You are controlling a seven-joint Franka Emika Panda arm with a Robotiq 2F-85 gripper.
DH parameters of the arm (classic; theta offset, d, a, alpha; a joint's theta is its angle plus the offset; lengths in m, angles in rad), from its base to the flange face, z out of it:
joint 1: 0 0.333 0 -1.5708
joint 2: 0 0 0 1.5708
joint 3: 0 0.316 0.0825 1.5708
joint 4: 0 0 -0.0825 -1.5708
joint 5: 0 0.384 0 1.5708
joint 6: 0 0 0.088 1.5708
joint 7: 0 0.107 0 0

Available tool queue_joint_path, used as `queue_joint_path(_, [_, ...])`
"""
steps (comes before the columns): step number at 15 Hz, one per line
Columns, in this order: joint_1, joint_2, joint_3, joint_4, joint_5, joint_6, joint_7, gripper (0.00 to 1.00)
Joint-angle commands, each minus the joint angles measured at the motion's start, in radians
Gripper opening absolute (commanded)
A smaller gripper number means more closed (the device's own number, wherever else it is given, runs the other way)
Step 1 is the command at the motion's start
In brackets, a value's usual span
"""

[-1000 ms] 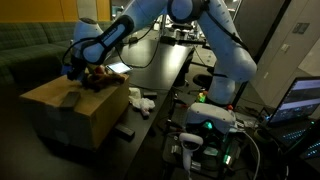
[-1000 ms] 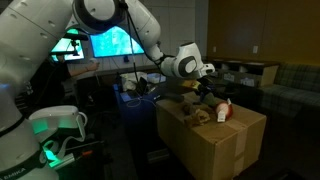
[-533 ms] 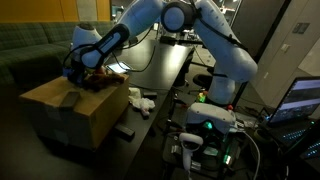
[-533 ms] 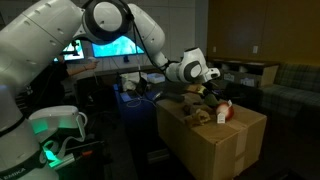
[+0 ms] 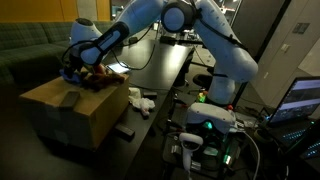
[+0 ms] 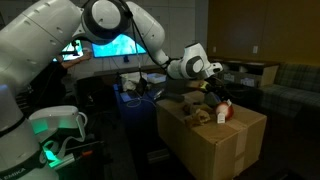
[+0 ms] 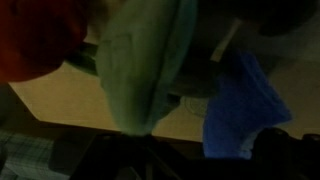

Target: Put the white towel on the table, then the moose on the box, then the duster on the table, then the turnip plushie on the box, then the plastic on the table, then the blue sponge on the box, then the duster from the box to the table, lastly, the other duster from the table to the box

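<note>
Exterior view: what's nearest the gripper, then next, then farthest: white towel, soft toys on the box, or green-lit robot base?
1. Soft toys, on the box, right beside the gripper in an exterior view.
2. White towel, on the table beside the box.
3. Green-lit robot base, far across the picture.

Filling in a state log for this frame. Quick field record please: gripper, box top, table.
gripper: over the box top, open
box: brown cardboard, flat top
on box: blue sponge, green soft thing, red thing, close together
table: black top, white towel lying near the box
wrist view: dark and blurred
</note>
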Motion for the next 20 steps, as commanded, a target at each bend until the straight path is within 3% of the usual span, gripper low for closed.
queue_joint_path(1, [0.037,-0.063,-0.048,-0.028,-0.046,0.005,0.065,1.0])
queue_joint_path(9, [0.167,-0.201,-0.16,-0.155,-0.168,0.004,0.27,1.0])
queue_joint_path(15, [0.353,-0.24,-0.286,-0.269,-0.355,0.007,0.568,1.0])
queue_joint_path(20, [0.454,-0.243,-0.31,-0.32,-0.496,-0.013,0.789,1.0])
